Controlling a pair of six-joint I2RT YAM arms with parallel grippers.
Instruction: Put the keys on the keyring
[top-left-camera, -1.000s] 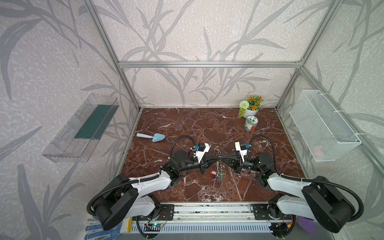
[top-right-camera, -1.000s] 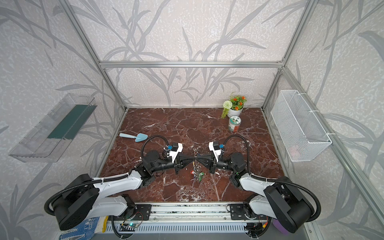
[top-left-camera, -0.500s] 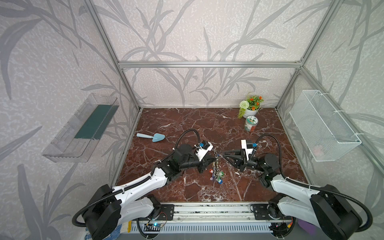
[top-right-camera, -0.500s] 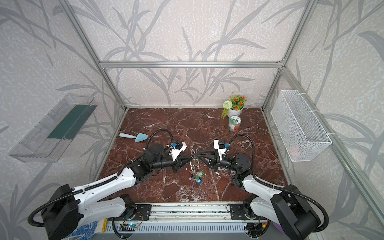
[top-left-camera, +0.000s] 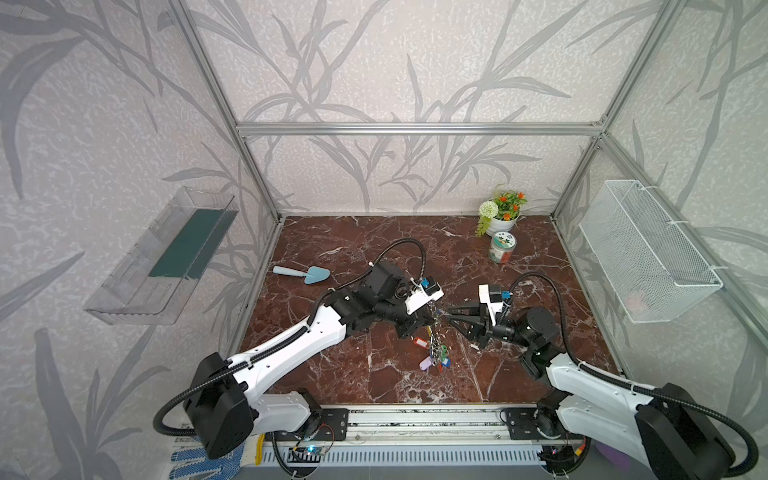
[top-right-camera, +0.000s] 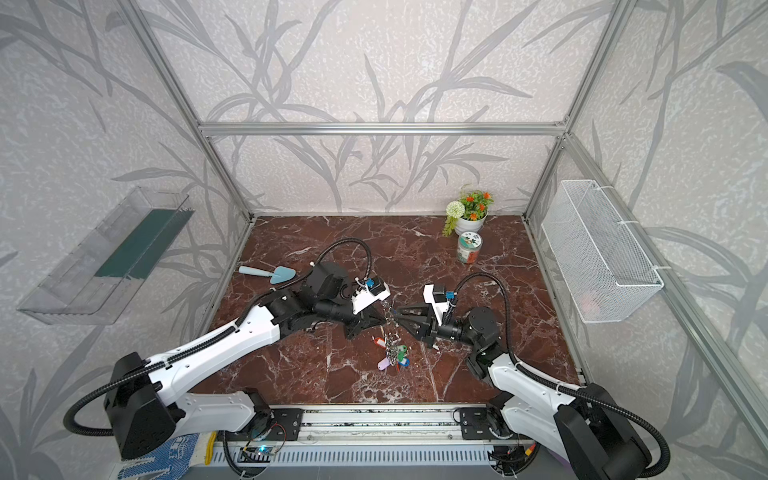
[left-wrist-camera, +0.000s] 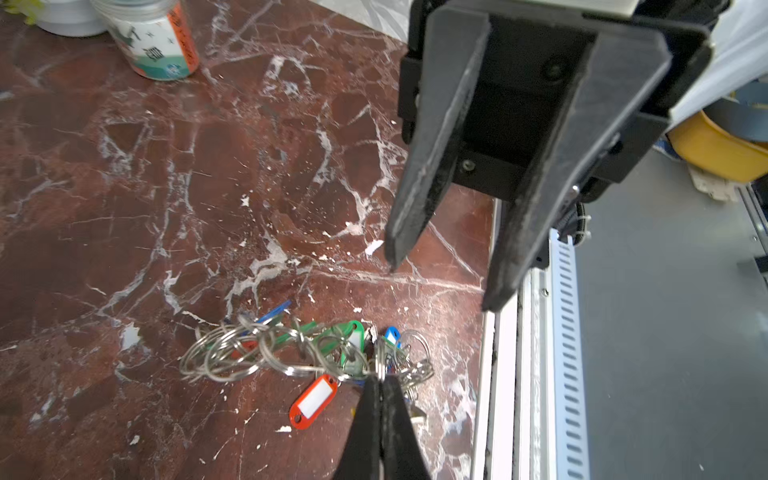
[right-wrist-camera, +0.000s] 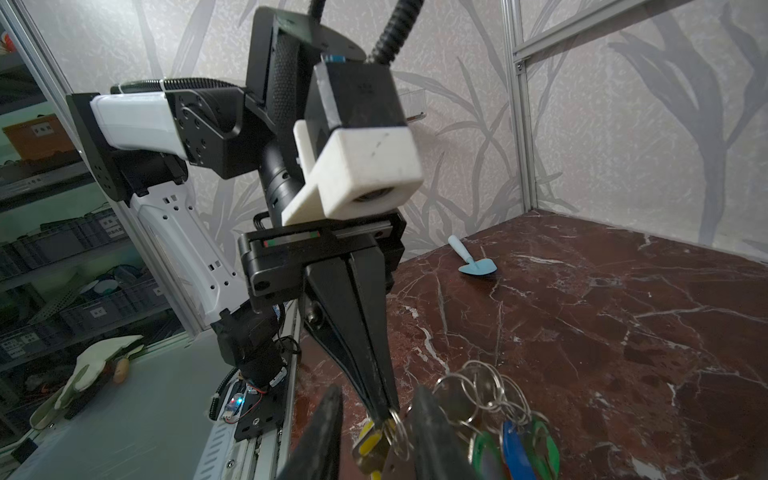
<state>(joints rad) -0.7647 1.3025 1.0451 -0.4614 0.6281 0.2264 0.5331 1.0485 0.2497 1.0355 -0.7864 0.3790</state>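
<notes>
The left gripper (left-wrist-camera: 380, 384) pinches the keyring (left-wrist-camera: 305, 353) tight. The keys (right-wrist-camera: 368, 442) with the yellow tag hang by its tips. The right gripper (left-wrist-camera: 442, 284) is open beside them.

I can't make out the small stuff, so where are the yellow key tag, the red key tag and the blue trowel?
yellow key tag (right-wrist-camera: 369, 439): right wrist view, on its yellow plastic face.
red key tag (left-wrist-camera: 314, 400): left wrist view, on its white insert.
blue trowel (top-left-camera: 318, 275): in a top view, on its blade.
</notes>
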